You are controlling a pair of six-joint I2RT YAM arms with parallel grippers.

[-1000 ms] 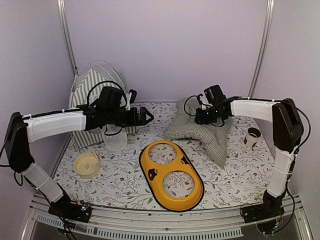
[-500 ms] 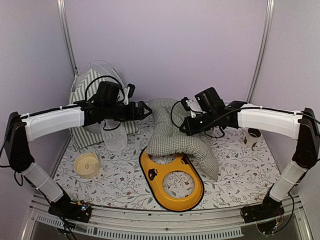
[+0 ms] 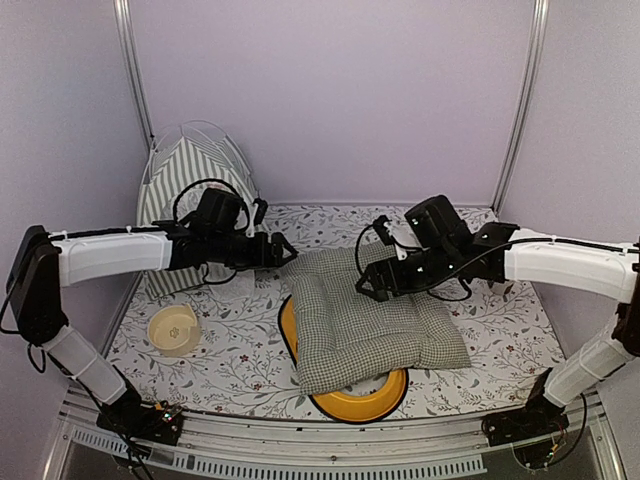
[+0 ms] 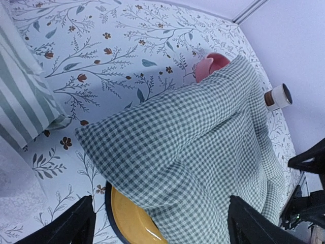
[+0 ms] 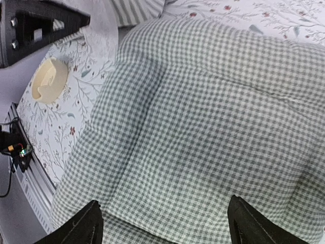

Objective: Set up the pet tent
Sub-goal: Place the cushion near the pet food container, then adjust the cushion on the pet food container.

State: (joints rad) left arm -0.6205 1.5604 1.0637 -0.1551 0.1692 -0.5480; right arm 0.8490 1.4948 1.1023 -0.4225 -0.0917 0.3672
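Both end effectors hang released right now. The left end effector (image 3: 278, 248) has its fingers spread wide with nothing between them, and the right end effector (image 3: 372, 285) is splayed just above the green-checked padded cushion (image 3: 370, 320). The green-and-white striped fabric pet tent (image 3: 185, 190) is up behind the left end effector and off to its left. It is tucked in the far corner of the flower-patterned desk (image 3: 240, 365), its long axis standing nearly upright, and thin white poles (image 3: 215, 135) arch over its top. The left end effector points away from the tent and toward the cushion, so my read is that it must swing back round to reach it. It is the nearer arm by a long way, since the right one sits well apart across the cushion. About a second ago the right end effector held that cushion bunched in the air. Now it has let go, and the cushion lies flat over most of the yellow two-hole plastic tray (image 3: 375, 392). The tent hasn't moved.
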